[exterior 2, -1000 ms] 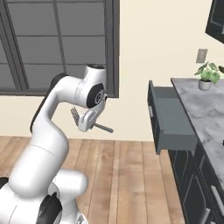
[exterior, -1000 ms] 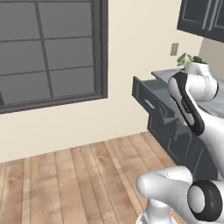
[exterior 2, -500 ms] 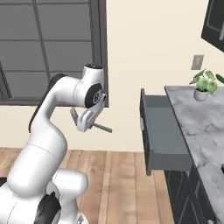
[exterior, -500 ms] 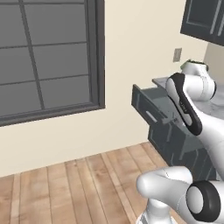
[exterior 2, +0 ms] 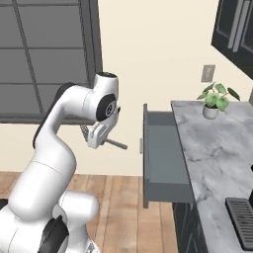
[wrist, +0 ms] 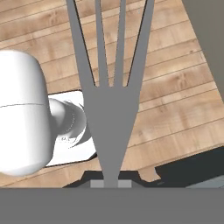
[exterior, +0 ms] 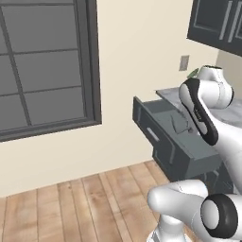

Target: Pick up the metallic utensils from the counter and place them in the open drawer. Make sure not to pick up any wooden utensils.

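Since a second ago the base has driven nearer, so the open drawer (exterior 2: 163, 158) lies just right of the gripper (exterior 2: 101, 140), clamped on the fork (wrist: 110, 100), handle pointing drawerward.

Base views: the whole scene has slid across both, so the cameras have moved, not the furniture.
Open drawer (exterior 2: 163, 158): now nearer the picture's middle in the right base view, closer to the arm.
Potted plant (exterior 2: 215, 100): drawn in from the right edge.
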